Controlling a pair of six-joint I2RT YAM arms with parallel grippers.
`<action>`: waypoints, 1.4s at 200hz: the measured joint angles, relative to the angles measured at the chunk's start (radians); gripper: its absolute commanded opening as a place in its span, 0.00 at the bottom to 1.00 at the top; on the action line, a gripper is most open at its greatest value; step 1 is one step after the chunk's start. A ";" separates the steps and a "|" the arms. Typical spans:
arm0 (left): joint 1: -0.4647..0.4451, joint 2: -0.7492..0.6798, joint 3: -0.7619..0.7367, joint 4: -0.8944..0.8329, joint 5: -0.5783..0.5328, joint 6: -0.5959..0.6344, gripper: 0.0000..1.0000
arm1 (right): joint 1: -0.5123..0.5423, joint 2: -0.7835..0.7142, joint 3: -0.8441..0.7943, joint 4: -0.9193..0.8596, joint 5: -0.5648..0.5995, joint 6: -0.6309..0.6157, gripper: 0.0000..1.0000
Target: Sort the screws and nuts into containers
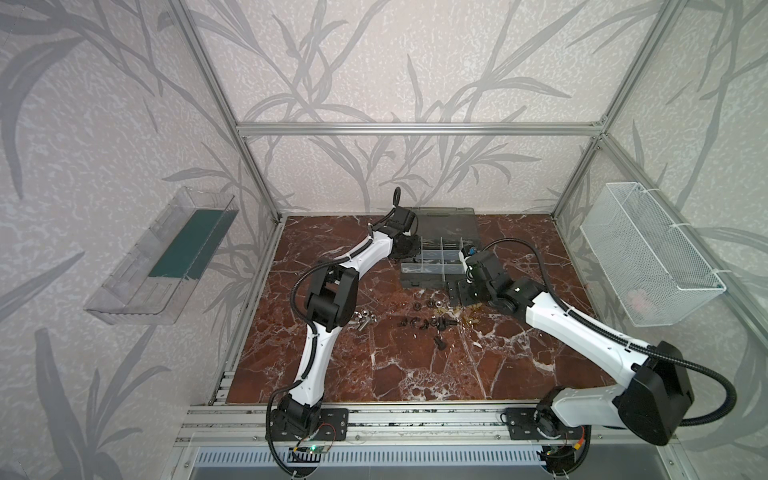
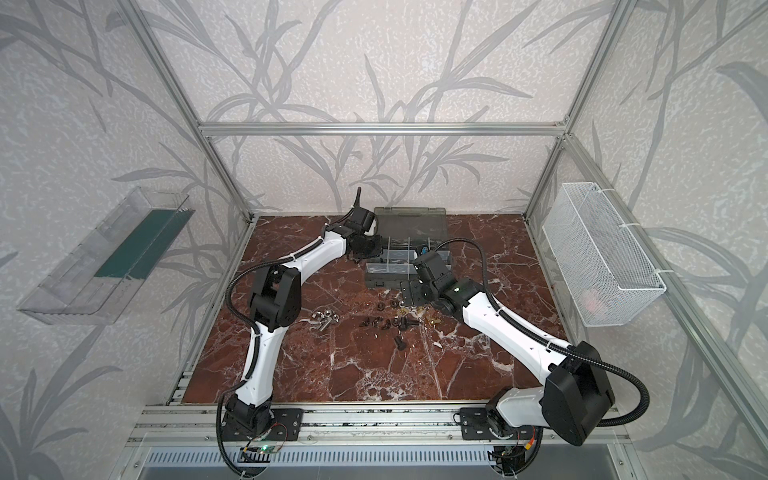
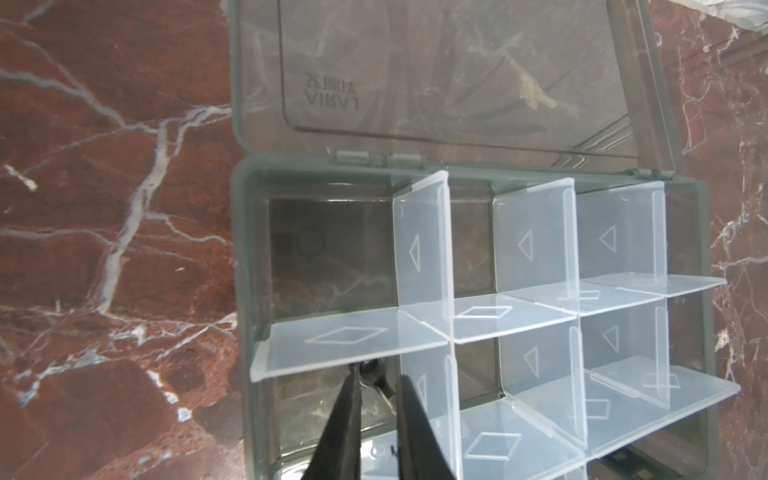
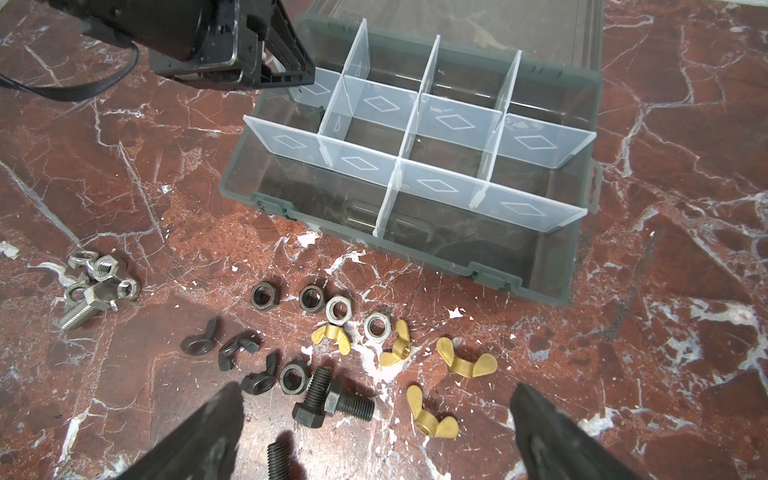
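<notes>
Enclosing the cell, walls papered with grey leaves are framed by aluminium rails (image 1: 415, 129). A clear tray (image 1: 162, 257) is hung on the left wall and a white wire basket (image 1: 648, 257) on the right. A red-brown marbled surface (image 1: 374, 365) is laid beneath. Towards the back an open grey case (image 1: 432, 266) is set, its lid (image 3: 457, 83) folded back behind it and its compartments (image 4: 374, 137) split by clear dividers. Loose screws (image 4: 332, 401) and nuts (image 4: 266, 296) are scattered on the surface in front of the case. The left pincer (image 3: 379, 372) is held over an end compartment, tips narrowly apart, with a small dark piece (image 3: 369, 369) seen just at them. The right pincer (image 4: 376, 390) is spread wide above the scatter.
</notes>
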 measured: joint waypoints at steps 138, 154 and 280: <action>0.000 -0.343 -0.147 -0.104 -0.155 0.100 0.99 | 0.027 0.039 -0.005 0.026 -0.054 0.000 0.99; 0.000 -0.433 -0.197 -0.114 -0.193 0.116 0.99 | 0.057 0.066 -0.005 0.029 -0.054 -0.002 0.99; 0.051 -0.780 -0.705 -0.116 -0.143 0.090 0.99 | 0.268 0.314 0.078 -0.052 -0.017 0.145 0.81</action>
